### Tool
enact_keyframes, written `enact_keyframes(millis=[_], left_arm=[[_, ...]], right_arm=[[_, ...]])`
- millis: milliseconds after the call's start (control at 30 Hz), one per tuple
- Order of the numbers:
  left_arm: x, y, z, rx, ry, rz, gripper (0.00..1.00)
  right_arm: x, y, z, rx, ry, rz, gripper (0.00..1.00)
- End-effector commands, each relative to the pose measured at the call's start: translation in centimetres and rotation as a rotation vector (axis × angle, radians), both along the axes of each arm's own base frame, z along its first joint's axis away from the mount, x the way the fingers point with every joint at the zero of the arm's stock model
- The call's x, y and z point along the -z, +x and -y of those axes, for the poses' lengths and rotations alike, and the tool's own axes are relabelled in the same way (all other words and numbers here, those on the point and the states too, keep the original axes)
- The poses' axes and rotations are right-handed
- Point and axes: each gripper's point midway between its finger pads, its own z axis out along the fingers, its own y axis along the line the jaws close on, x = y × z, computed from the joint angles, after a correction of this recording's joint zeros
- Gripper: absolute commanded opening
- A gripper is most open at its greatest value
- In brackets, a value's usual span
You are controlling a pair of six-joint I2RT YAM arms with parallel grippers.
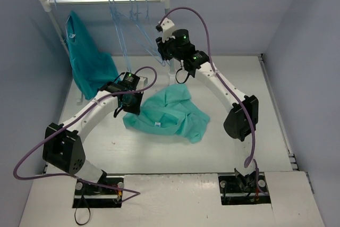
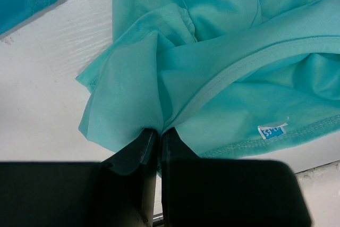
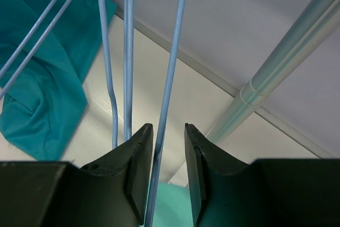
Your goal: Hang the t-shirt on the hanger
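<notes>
A white counter (image 1: 159, 158) is enclosed by pale grey-blue walls (image 1: 223, 3). One white-and-metal clothes rail (image 1: 106, 1) is set along the far edge, towards the far left corner.

Two claws are seen. The left claw (image 2: 154, 134) is pressed fully together on a fold of the t-shirt (image 1: 170, 112), and the cloth is pinched between its tips near the neck seam. The right claw (image 3: 169, 131) is raised to the rail, its jaws standing narrowly apart. One wire of a pale-blue hanger (image 3: 171, 67) passes between the jaws. The gap is wider than the wire, so the wire is bracketed rather than clamped. Whether the wire touches the left-hand pad cannot be told.

One mint-green t-shirt is counted. It lies crumpled near the middle of the counter, its left part gathered at the left claw. One small white tag (image 2: 272, 131) is shown inside its neck. One darker turquoise garment (image 1: 87, 62) is hung from the left end of the rail. Several pale-blue hangers are hung from the middle of the rail. Their exact number cannot be told, since their wires overlap.
</notes>
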Motion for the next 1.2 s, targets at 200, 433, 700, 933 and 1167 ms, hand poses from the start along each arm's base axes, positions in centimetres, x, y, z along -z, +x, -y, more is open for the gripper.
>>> enact_keyframes(millis=[200,433,700,933,1167], left_arm=[[-0.8,0.3,0.1,0.001,-0.015,0.021,0.00],[-0.5,0.3,0.2,0.003,-0.015,0.011,0.00],[-0.2,0.2,0.2,0.002,-0.012,-0.001,0.00],[0.0,0.2,0.1,0.000,-0.004,-0.008,0.00],[0.1,0.2,0.1,0.001,-0.002,-0.011,0.00]], right_arm=[[-6.2,0.3,0.3,-0.004,0.117,0.121,0.09],[-8.6,-0.5,0.9,0.000,0.137,0.160,0.00],[-11.0,-1.6,2.8,0.056,0.154,0.204,0.00],[-11.2,-2.6,4.6,0.111,0.148,0.212,0.00],[-7.3,-5.0,7.3,0.163,0.091,0.153,0.00]])
